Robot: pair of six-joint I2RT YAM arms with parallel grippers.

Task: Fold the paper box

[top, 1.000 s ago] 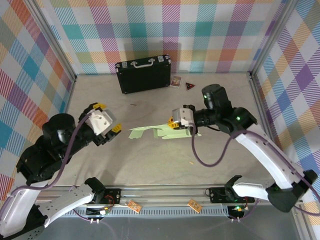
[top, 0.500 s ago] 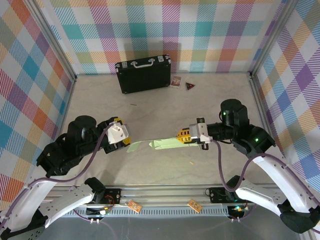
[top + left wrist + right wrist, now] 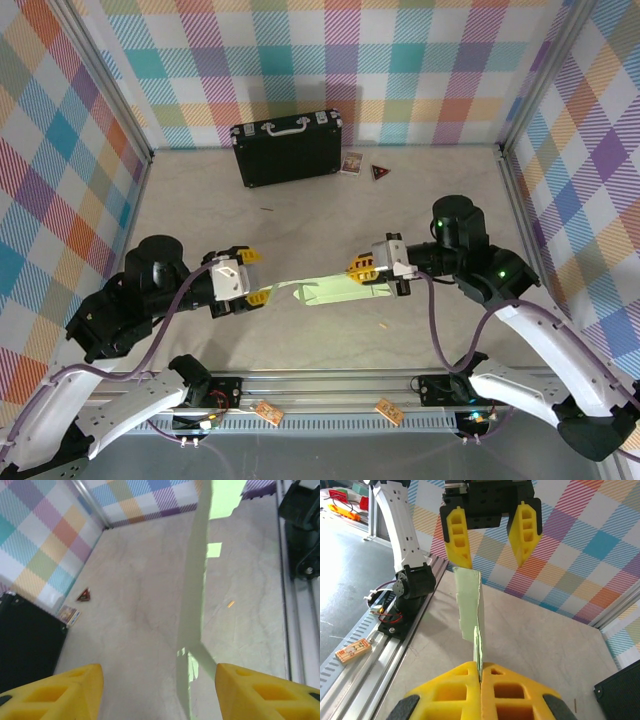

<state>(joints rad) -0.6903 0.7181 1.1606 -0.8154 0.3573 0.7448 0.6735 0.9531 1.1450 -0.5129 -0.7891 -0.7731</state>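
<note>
right gripper [image 3: 480, 672] pinching paper box [image 3: 469, 605] edge-on; left gripper [image 3: 159, 680] spread astride its free end, not touching; centre the card, close squarely, avoid twisting

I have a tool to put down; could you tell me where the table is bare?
Bare: between the black case and the paper box; the far right corner past the red triangle. Crowded: near centre, around the box.

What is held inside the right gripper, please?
One end of the paper box, pinched edge-on in the right gripper; the part between its fingers is covered.
</note>
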